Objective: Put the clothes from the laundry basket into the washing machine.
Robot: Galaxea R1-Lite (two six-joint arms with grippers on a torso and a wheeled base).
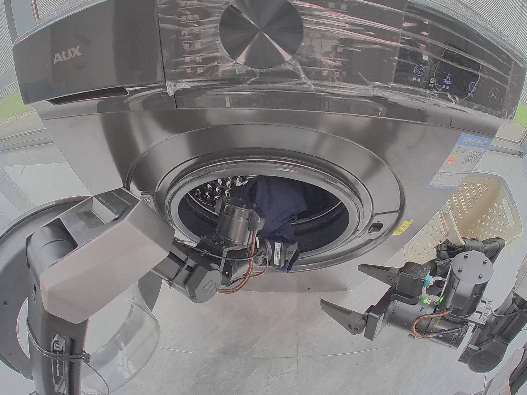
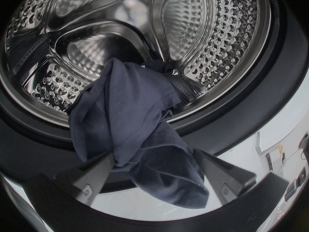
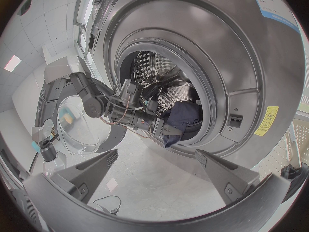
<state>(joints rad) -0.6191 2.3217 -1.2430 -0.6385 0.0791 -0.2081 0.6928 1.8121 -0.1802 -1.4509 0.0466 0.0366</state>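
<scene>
Left wrist view: left gripper (image 2: pixel 154 154) at drum mouth, jaws spread wide, released. Navy garment (image 2: pixel 128 113) lies between them, not clamped. Garment draped over black door seal (image 2: pixel 257 91): upper part inside steel drum (image 2: pixel 206 33), lower end hanging outside. Head view: washing machine (image 1: pixel 110 138), door (image 1: pixel 134 330) swung open at left. Right gripper (image 1: pixel 340 286) low before machine, right of opening, jaws apart, holding nothing. Laundry basket (image 1: pixel 483 209) beside machine, at right.
</scene>
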